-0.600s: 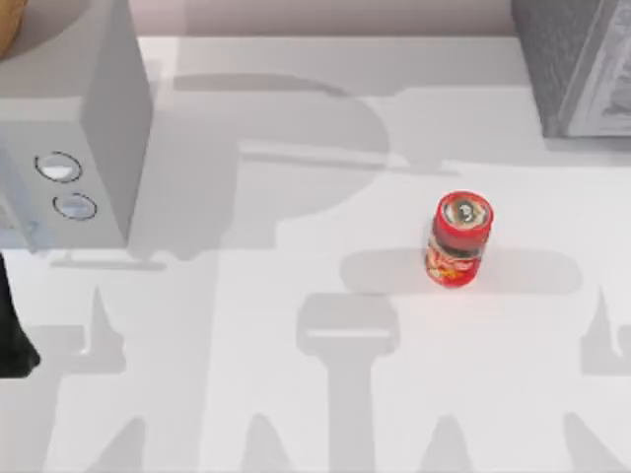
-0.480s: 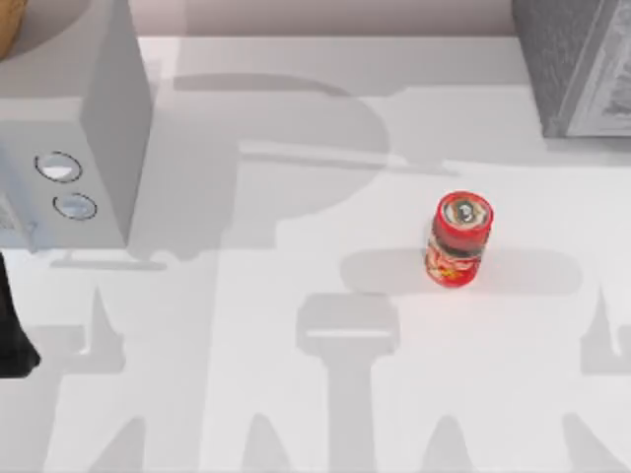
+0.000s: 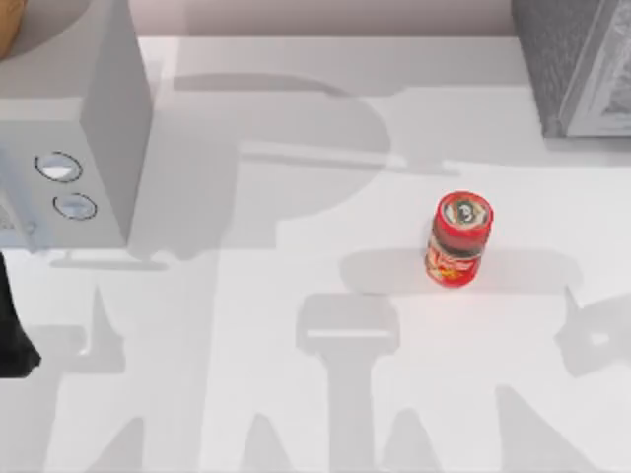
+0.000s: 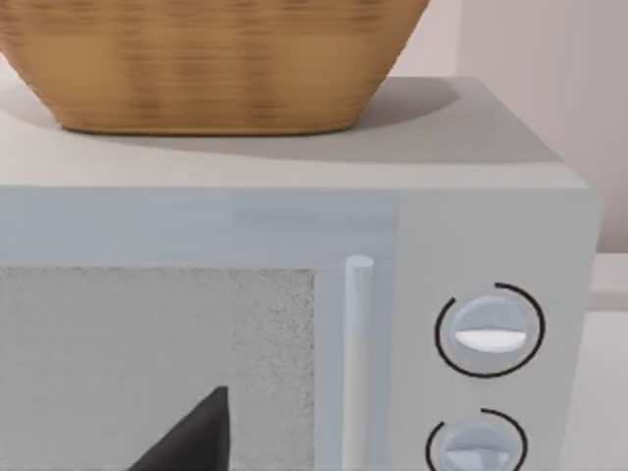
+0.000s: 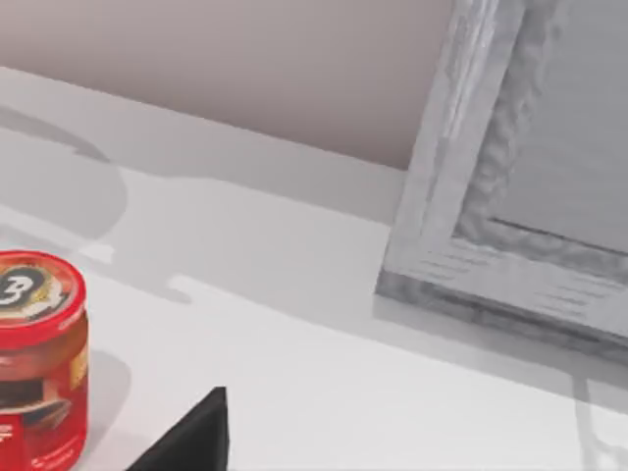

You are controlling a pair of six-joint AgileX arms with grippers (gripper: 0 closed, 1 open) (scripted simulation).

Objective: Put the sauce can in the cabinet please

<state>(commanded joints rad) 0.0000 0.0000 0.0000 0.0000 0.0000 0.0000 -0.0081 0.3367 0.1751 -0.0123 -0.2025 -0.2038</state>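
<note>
The sauce can (image 3: 459, 239), red with a silver top and a red-and-yellow label, stands upright on the white table right of centre. In the right wrist view the sauce can (image 5: 35, 358) is close by, with a dark part of my right gripper (image 5: 191, 439) just beside it and not touching it. The grey cabinet (image 3: 582, 67) is at the table's far right corner, and its framed front (image 5: 510, 186) faces the right wrist camera. A dark part of my left gripper (image 4: 191, 439) hangs in front of the microwave door.
A grey microwave (image 3: 69, 128) with two round knobs stands at the far left, and a wicker basket (image 4: 211, 59) sits on top of it. A dark piece of my left arm (image 3: 10, 330) is at the left edge. Arm shadows fall across the table's front.
The right arm's shadow on the table at the right has shifted and changed shape. The sauce can has not moved.
</note>
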